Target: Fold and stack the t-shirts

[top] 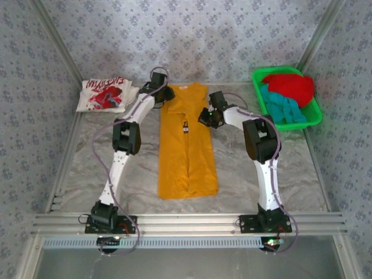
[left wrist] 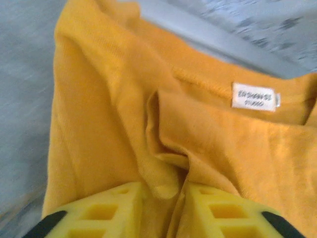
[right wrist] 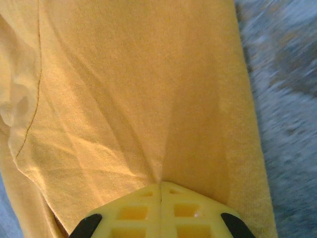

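T-shirts: the work piece is the yellow-orange t-shirt [top: 187, 145], a long narrow strip down the centre of the tabletop [top: 232, 174], with its collar toward the top of the frame
Strip shape: both sides appear turned in to the midline, so by judgement the crosswise folds are not yet made
Collar end: the left claw [left wrist: 163, 191] has its jaws narrowly apart, with a pucker of cloth bunched between the fingers [left wrist: 116, 208]; this reads as the claw opening over the shirt, below the neck label [left wrist: 253, 96]
Right edge of strip: the right claw [right wrist: 161, 186] is clenched, jaws met; creases converge on its tips, so a thin pinch of the same shirt seems held
Reason for the hold: a grip near the upper end would let that end be carried over the lower half
Finished piece: the white t-shirt [top: 106, 95] lies folded at upper left, probably the base of the stack
Waiting pile: the green basket [top: 297, 124] at upper right holds the red t-shirt [top: 290, 86] and the teal t-shirt [top: 283, 107], both crumpled
Hard to make out: label wording is blurred; the layers the right claw pinches are hidden; wrist views cut the fingers off at the lower edge
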Robot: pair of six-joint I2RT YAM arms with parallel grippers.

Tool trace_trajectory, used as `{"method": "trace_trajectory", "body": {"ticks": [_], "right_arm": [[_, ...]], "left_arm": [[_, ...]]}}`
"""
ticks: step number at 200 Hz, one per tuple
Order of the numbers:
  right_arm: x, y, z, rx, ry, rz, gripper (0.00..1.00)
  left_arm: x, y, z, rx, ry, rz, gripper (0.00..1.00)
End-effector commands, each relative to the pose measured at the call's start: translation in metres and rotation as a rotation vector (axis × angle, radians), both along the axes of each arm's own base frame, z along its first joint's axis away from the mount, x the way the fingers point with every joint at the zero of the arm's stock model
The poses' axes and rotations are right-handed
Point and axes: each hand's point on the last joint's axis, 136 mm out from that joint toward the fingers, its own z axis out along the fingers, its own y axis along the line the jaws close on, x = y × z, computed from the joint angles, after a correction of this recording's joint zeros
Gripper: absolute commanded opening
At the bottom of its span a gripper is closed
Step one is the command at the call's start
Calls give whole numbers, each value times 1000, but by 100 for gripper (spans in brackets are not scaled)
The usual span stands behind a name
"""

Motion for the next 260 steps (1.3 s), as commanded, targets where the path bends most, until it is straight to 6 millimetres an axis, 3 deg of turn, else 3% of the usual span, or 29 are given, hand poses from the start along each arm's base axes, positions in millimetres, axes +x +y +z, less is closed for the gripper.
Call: {"method": "trace_trajectory", "body": {"ticks": [1, 25, 26, 35, 62, 64, 66, 76, 78, 80, 94, 114, 124, 144, 160, 173, 196, 217, 260], "right_arm": [[-2, -29, -36, -79, 97, -91, 0], [10, -28, -13, -74, 47, -45, 0], [10, -27, -11, -72, 42, -39, 0], [12, -22, 5, -69, 8, 0, 3], [-1, -17, 46, -99, -110, 68, 6], [-3, -17, 49, -98, -117, 73, 7], [-5, -16, 51, -98, -123, 80, 7], [-14, -11, 62, -86, -159, 116, 12], [-16, -10, 65, -85, -164, 122, 12], [-19, -9, 67, -84, -171, 130, 12], [-42, -5, 74, -77, -178, 175, 14], [-87, -7, 73, -80, -172, 210, 10], [-116, -13, 60, -112, -155, 216, 0], [-151, -18, 43, -150, -129, 230, 0], [-167, -17, 26, -170, -82, 241, 0], [-173, -17, 12, -182, -37, 227, 0], [-170, -24, -12, -208, 25, 141, 0], [-162, -30, -31, -193, 86, 76, 0], [-127, -36, -43, -175, 95, 29, 0]], "left_arm": [[-7, -9, 3, -17, 27, -68, 35], [-8, 12, 39, 61, -3, -44, 44], [-8, 12, 49, 60, -18, -45, 44], [-14, 18, 68, 95, -28, -54, 46], [-43, 34, 131, 155, -87, -77, 47], [-46, 34, 129, 151, -87, -81, 47], [-48, 34, 140, 138, -114, -80, 48], [-68, 37, 148, 86, -172, -81, 54], [-71, 37, 158, 72, -201, -79, 56], [-78, 39, 149, 67, -192, -77, 57], [-116, 44, 153, 19, -235, -73, 58], [-174, 39, 121, -6, -159, -107, 50], [-202, 29, 100, -17, -98, -156, 45], [-249, 11, 60, 25, 3, -221, 26], [-270, -3, 39, 43, 50, -249, 17], [-276, -10, 29, 70, 69, -256, 10], [-270, -16, 14, 95, 60, -238, 11], [-255, -26, 2, 105, 77, -253, 11], [-214, -44, -18, 145, 102, -244, 11]]}}
